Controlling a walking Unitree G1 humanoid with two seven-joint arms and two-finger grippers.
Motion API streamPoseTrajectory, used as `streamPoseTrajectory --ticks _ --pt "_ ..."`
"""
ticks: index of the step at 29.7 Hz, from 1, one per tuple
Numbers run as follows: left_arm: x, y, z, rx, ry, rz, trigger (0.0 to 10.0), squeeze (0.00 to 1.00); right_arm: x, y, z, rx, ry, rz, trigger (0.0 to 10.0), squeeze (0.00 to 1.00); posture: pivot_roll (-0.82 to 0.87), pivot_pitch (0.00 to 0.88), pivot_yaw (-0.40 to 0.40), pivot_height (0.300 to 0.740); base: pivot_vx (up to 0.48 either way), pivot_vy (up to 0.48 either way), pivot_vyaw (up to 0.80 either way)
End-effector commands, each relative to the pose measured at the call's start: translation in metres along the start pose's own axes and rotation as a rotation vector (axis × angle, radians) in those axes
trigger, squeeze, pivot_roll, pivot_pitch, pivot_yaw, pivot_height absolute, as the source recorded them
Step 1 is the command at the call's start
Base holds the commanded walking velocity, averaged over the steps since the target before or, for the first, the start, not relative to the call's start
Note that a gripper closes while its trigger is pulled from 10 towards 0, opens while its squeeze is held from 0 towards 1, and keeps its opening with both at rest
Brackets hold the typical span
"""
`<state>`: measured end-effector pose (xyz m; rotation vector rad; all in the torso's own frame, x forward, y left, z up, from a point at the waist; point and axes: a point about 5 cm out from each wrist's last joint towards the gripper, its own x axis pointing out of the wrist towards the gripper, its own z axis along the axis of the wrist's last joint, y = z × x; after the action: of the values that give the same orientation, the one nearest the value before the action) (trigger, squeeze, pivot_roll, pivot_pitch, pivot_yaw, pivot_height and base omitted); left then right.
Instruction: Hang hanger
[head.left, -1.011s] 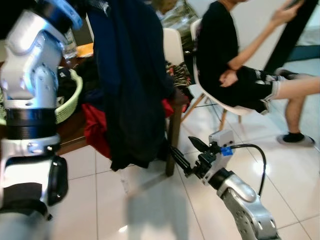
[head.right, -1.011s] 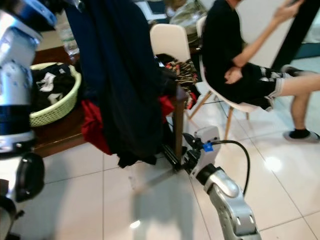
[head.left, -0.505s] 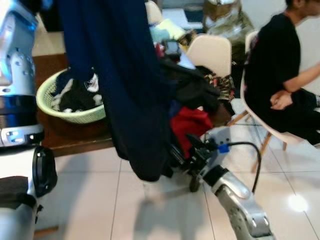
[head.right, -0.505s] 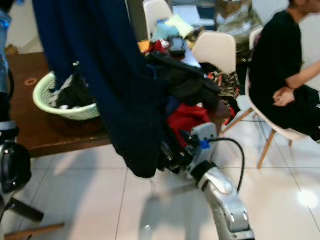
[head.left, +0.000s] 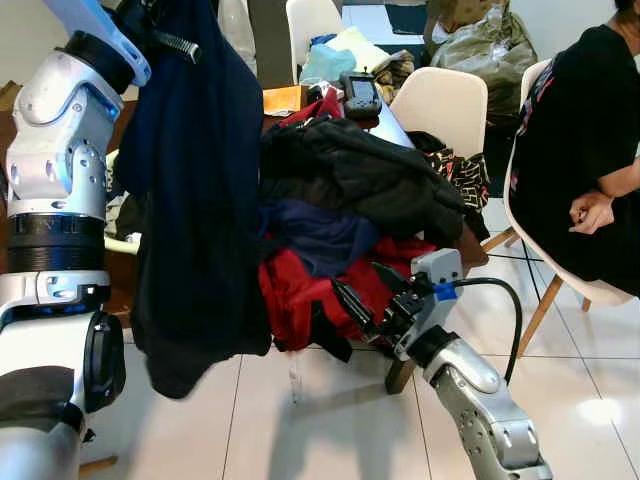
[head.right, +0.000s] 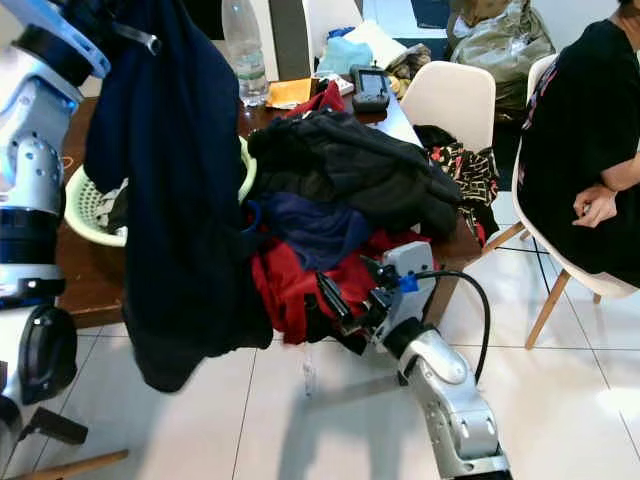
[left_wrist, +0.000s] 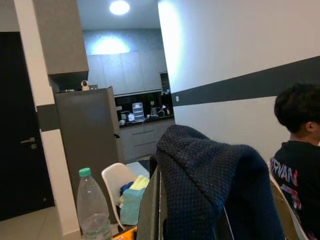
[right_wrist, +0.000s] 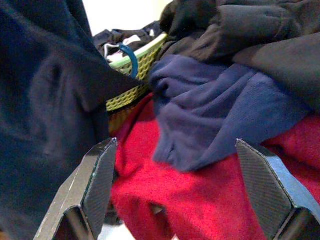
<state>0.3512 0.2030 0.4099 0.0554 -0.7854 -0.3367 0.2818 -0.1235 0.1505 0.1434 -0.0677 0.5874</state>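
A dark navy garment (head.left: 195, 200) hangs on a hanger from my raised left gripper (head.left: 150, 25) at the upper left, reaching down past the table edge. The left wrist view has the navy knit (left_wrist: 210, 190) draped over the gripper's fingers, which it partly hides. Low in the middle, my right gripper (head.left: 357, 277) stands open, its fingers (right_wrist: 100, 175) spread wide and empty. It points at the red cloth (right_wrist: 200, 200) hanging off the table.
A brown table (head.right: 85, 275) holds a pile of black (head.left: 360, 170), blue and red clothes, a green basket (head.right: 85, 225) and a water bottle (head.right: 243, 45). White chairs (head.left: 440, 100) stand behind. A person in black (head.left: 590, 150) sits at the right. A table leg (head.left: 400, 375) stands beside my right arm.
The whole view has swung as I turned toward the table. The navy garment still hangs from my left gripper. My right gripper stays open, now close before the red cloth.
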Motion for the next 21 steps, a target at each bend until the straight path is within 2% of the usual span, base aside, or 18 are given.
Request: streamPoseTrajectory --ticks 1,6,19,21 --pt "0.003 -0.002 0.010 0.014 -0.054 -0.015 10.0 0.00 -0.001 -0.003 -0.005 0.018 0.027 -0.017 10.0 0.00 0.03 0.107 0.036 0.740 0.450 0.000 -0.80" --pt "0.004 -0.003 0.017 0.016 -0.078 -0.018 10.0 0.00 0.000 -0.003 -0.005 0.017 0.028 -0.018 10.0 0.00 0.03 0.105 0.034 0.740 0.446 0.000 -0.56" --pt "0.005 -0.006 0.022 0.018 -0.100 -0.029 10.0 0.00 0.001 0.001 -0.005 0.013 0.017 -0.003 10.0 0.00 0.03 0.113 0.035 0.740 0.434 0.000 0.00" --pt "0.005 -0.011 0.012 0.003 -0.061 -0.034 10.0 0.00 0.001 0.002 -0.006 0.015 0.019 -0.002 10.0 0.00 0.03 0.113 0.035 0.740 0.000 0.000 0.00"
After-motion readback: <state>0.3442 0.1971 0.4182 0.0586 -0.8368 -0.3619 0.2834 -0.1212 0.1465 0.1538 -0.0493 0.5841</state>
